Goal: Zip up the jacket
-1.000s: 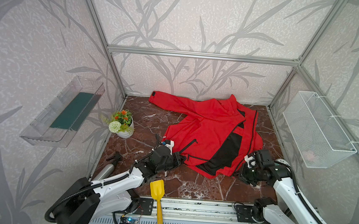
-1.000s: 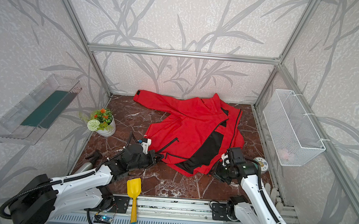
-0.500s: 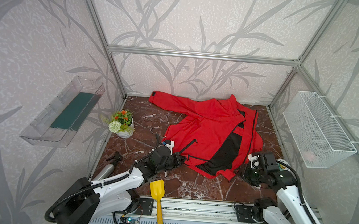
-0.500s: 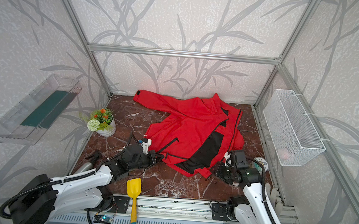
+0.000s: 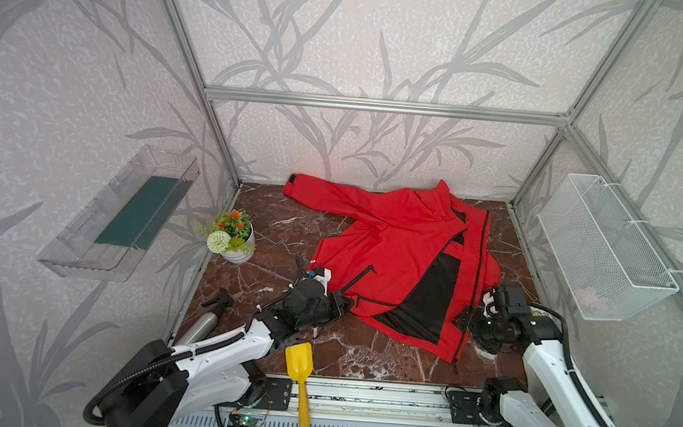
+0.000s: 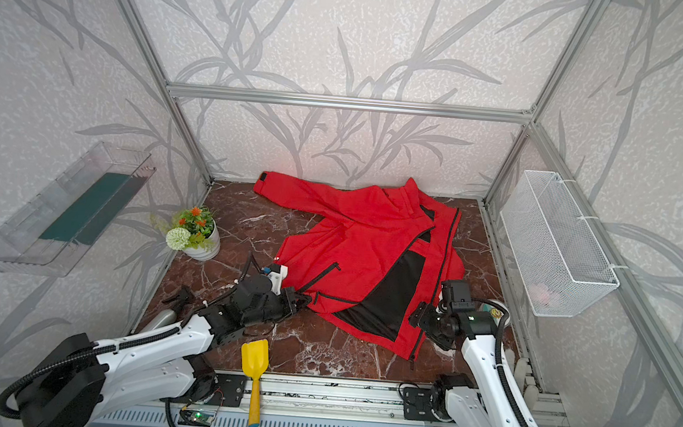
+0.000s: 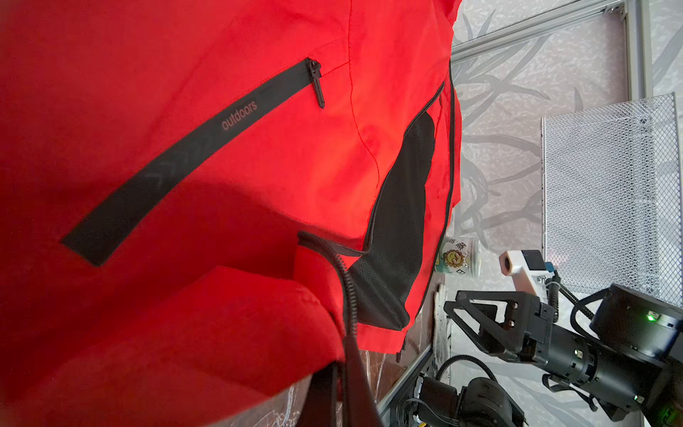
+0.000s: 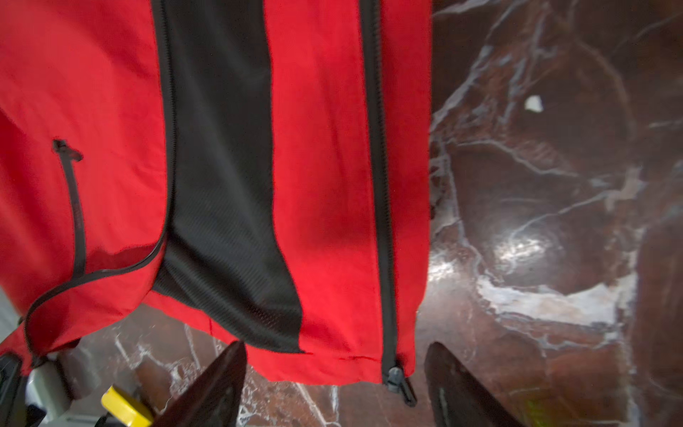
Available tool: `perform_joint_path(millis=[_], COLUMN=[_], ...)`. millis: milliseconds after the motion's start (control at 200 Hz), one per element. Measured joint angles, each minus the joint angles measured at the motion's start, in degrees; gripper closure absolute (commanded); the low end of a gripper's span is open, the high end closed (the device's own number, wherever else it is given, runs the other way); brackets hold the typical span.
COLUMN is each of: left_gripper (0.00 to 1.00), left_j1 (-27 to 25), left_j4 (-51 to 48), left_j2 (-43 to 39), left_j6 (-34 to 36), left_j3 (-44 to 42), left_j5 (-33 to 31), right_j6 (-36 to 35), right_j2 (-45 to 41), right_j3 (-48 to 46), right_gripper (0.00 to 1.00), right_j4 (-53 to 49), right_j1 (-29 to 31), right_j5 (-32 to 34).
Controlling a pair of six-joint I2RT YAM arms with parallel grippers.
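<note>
- Jacket [image 5: 395, 248] lies spread on the dark marble table [image 5: 284, 235], toward the right and back in both top views, with one sleeve [image 5: 332, 197] stretched out to the back left
- Its front is open: the black lining [image 5: 429, 296] shows as a wedge between the two red front panels, and the black front zipper [image 5: 479, 271] runs down the right panel's edge to the near hem
- The left gripper [image 5: 342, 302] sits at the jacket's near-left corner, clamped tight on the red cloth at the other zipper edge (the left wrist view shows the zipper teeth [image 7: 347, 295] curling down into the fingers [image 7: 325, 399])
- The right gripper [image 5: 464, 321] is low over the table just beside the near-right hem, its jaws spread wide and holding nothing
- In the right wrist view, the hem corner with the zipper's bottom end [image 8: 397, 380] lies between the two dark fingers; whether the cloth brushes either one I cannot tell
- A closed pocket zipper [image 7: 192, 148] printed "outdoors" slants across the left panel
- Off the jacket, a flower pot [image 5: 234, 243] stands at the table's left edge, a yellow scoop [image 5: 299, 363] lies at the near edge, and a white wire basket [image 5: 604, 247] hangs on the right wall
</note>
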Motion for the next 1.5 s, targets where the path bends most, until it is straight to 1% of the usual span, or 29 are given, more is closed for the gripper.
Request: perform_joint_path(millis=[70, 185, 315, 435, 480, 525, 570, 600, 655, 690, 750, 795, 865, 950, 1050, 1160, 1245, 1330, 1415, 1500], left_gripper=[1.0, 1.0, 1.0, 1.0, 1.0, 1.0, 1.0, 1.0, 1.0, 1.0, 1.0, 1.0, 1.0, 1.0, 1.0, 1.0, 1.0, 1.0, 1.0, 1.0], left_j1=[0.0, 0.0, 0.0, 0.0, 0.0, 0.0, 0.0, 0.0, 0.0, 0.0, 0.0, 0.0, 0.0, 0.0, -0.09, -0.79, -1.77, -2.75, -3.63, -4.17], left_j4=[-0.07, -0.11, -0.33, -0.79, -0.96, -1.09, -1.16, -1.2, -1.44, -1.55, -1.88, -2.16, -2.45, -2.47, -3.02, -3.67, -4.57, -5.11, -5.51, -5.77], left_j2=[-0.04, -0.04, -0.04, -0.24, -0.39, -0.55, -0.61, -0.63, -0.63, -0.63, -0.63, -0.63, -0.63, -0.68, -0.68, -0.22, 0.66, 1.29, 1.86, 2.14], left_j6=[0.07, 0.07, 0.09, 0.11, 0.11, 0.13, 0.13, 0.13, 0.13, 0.13, 0.17, 0.31, 0.52, 0.61, 0.72, 1.38, 2.08, 3.04, 3.58, 3.96], left_j3=[0.0, 0.0, 0.02, 0.11, 0.11, 0.11, 0.11, 0.11, 0.11, 0.11, 0.17, 0.33, 0.81, 1.07, 1.07, 1.44, 2.86, 4.26, 5.14, 5.25], left_j5=[0.0, 0.02, 0.0, 0.0, -0.02, -0.02, -0.02, -0.02, -0.02, -0.02, -0.02, -0.02, -0.02, -0.02, -0.02, -0.31, -0.7, -1.2, -1.9, -2.32], right_j6=[0.44, 0.72, 0.7, 0.09, -0.26, -0.87, -1.42, -1.73, -2.01, -1.99, -1.97, -1.97, -1.84, -1.92, -2.1, -2.29, -2.45, -2.34, -2.25, -2.1], right_j2=[0.98, 2.73, 5.03, 7.91, 8.63, 9.14, 9.46, 9.64, 9.88, 10.03, 10.23, 10.4, 10.88, 11.04, 11.04, 12.5, 17.25, 23.76, 29.9, 36.06], right_j3=[-0.33, -2.14, -5.73, -6.56, -6.56, -6.56, -6.56, -6.56, -6.56, -6.56, -6.49, -6.14, -4.15, 0.11, 6.38, 14.4, 21.49, 26.93, 30.21, 33.2], right_gripper=[0.12, 0.1, 0.1, 0.1, 0.12, 0.16, 0.22, 0.31, 0.55, 0.66, 0.9, 1.0, 1.0, 1.0, 1.0, 1.0, 1.0, 1.0, 1.0, 1.0], right_j4=[1.66, 6.54, 13.57, 16.92, 18.21, 19.43, 20.44, 21.24, 22.56, 23.28, 23.8, 23.3, 20.59, 15.76, 9.7, 3.04, -2.05, -5.31, -7.26, -8.79], right_j1=[-0.09, -0.24, -0.83, -1.01, -1.03, -1.03, -1.03, -1.03, -1.03, -1.03, -1.03, -1.03, -1.03, -0.85, 0.74, 5.2, 10.73, 16.11, 20.46, 23.58], right_j5=[2.14, 3.93, 1.84, 0.72, 0.0, -1.16, -2.49, -3.58, -5.25, -6.08, -6.91, -7.02, -6.12, -3.04, 3.98, 13.73, 21.11, 26.01, 27.65, 27.12])
